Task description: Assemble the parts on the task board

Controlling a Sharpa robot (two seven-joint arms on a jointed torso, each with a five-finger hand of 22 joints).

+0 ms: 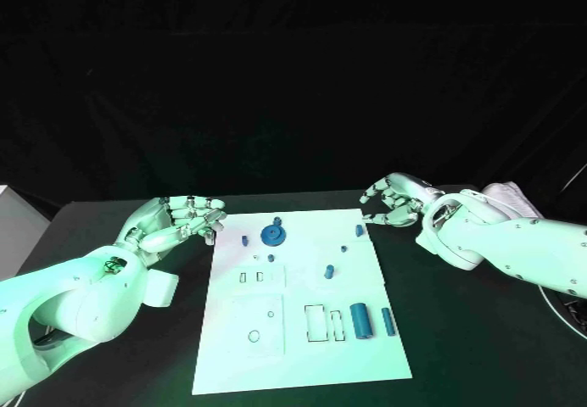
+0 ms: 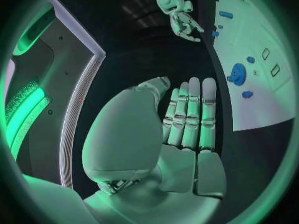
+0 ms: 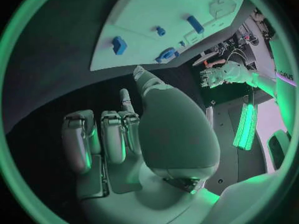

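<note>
The white task board (image 1: pixel 232 339) lies in the middle of the black table. On its far part sit a round blue part (image 1: pixel 273 235) and several small blue pieces, one (image 1: pixel 329 271) near the middle. Two blue cylinders (image 1: pixel 361 319) lie side by side on its right part, beside outlined slots. My left hand (image 1: pixel 183 219) hovers just off the board's far left corner, fingers apart, holding nothing; the left wrist view shows its fingers (image 2: pixel 190 114) stretched out. My right hand (image 1: pixel 394 202) hangs beyond the far right corner, fingers loosely bent and empty, as its palm (image 3: pixel 124 139) also shows.
A white box (image 1: pixel 15 229) stands at the table's left edge. A pale bundle (image 1: pixel 514 197) lies behind my right forearm. Bare black tabletop runs along both long sides of the board and beyond its far edge.
</note>
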